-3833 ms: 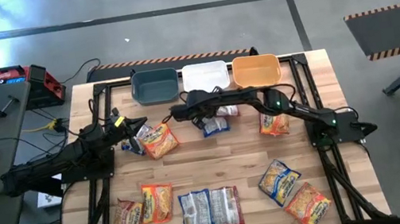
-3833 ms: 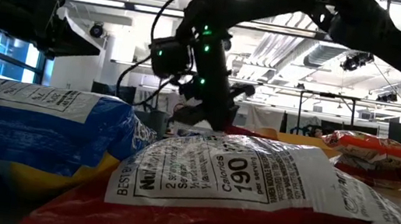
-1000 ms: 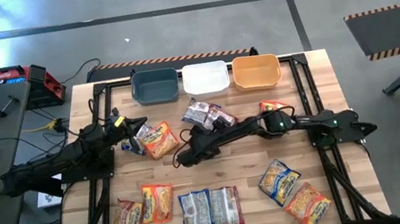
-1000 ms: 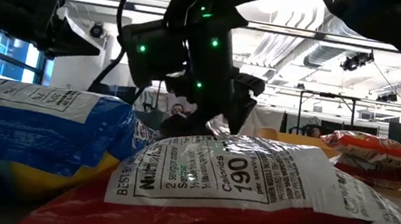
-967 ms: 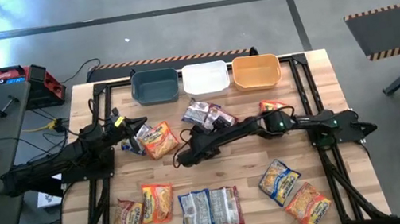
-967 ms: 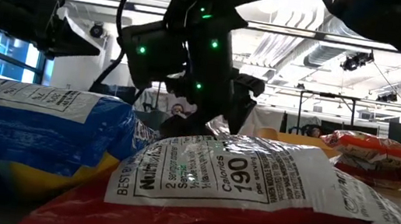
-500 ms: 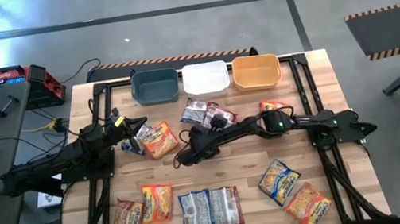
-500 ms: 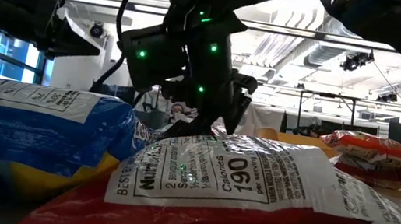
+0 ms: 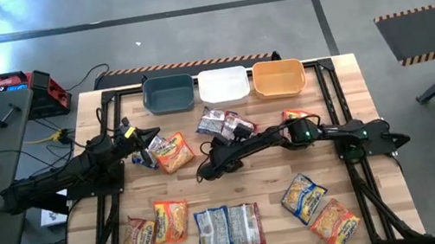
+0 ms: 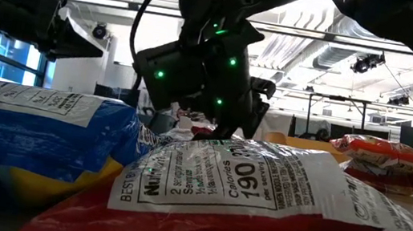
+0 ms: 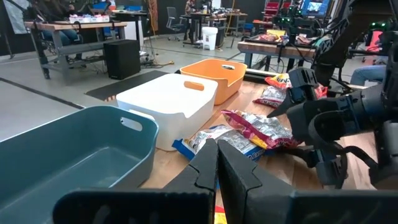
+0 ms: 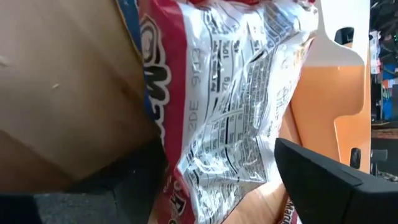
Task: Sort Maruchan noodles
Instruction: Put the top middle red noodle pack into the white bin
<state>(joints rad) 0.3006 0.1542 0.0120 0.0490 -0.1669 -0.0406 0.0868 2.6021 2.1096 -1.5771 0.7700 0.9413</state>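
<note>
A white-maroon noodle packet (image 9: 222,125) lies on a blue-edged packet (image 11: 205,140) near the white bin (image 9: 223,84). My right gripper (image 9: 219,143) is open, its arm reaching in from the table's right. Its fingers stand on either side of the white-maroon packet (image 12: 236,106). It also shows in the low view (image 10: 241,128). My left gripper (image 9: 149,156) is shut (image 11: 217,158) beside an orange packet (image 9: 172,153) at the table's left. More packets lie flat in a row along the near edge (image 9: 228,228). My right gripper has the white-maroon packet's printed back (image 12: 249,149) between its open fingers, which slant toward the far bins. The packet's edge hides one finger (image 12: 124,186), so I cannot tell whether the fingers touch it. My left gripper is shut over the orange packet (image 11: 217,213); it does not touch it.
A dark-blue bin (image 9: 169,93), the white bin and an orange bin (image 9: 279,77) stand side by side at the far edge. Orange packets lie at the right (image 9: 294,120) and near right (image 9: 319,209). Large packets (image 10: 260,196) block the front of the low view.
My right gripper has shifted a little toward the table's near edge and come down toward the white-maroon packet. The packets near the white bin have shifted; the other packets and my left arm have stayed where they were.
</note>
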